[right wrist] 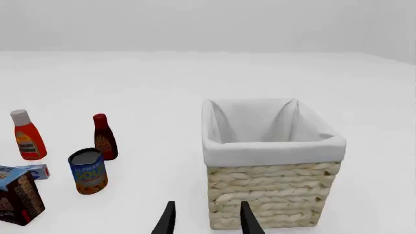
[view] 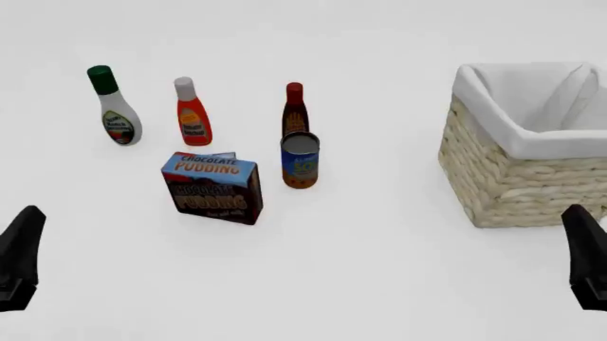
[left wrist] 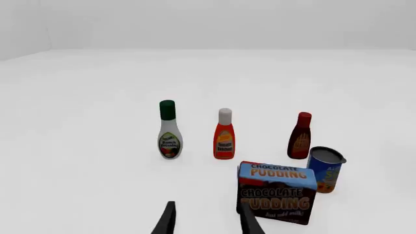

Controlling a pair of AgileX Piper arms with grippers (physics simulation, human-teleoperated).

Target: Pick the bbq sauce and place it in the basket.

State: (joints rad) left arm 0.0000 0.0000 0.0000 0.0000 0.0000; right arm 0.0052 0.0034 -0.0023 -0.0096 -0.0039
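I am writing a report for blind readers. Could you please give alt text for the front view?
On a white table, the slim dark bbq sauce stands upright directly behind a blue can, with a wicker basket to the right. Left of it stand an orange-red bottle, a white bottle and a chocolate pudding box; both hands wait at the near corners.

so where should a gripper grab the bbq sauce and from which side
Grip the bbq sauce by its narrow upper body just under the red cap. It stands upright, and the soup can sits right in front of it, hiding only its very bottom in the front view. So a grasp coming down from above, or in from its open right side, looks safest. The ketchup bottle stands well clear on its left.
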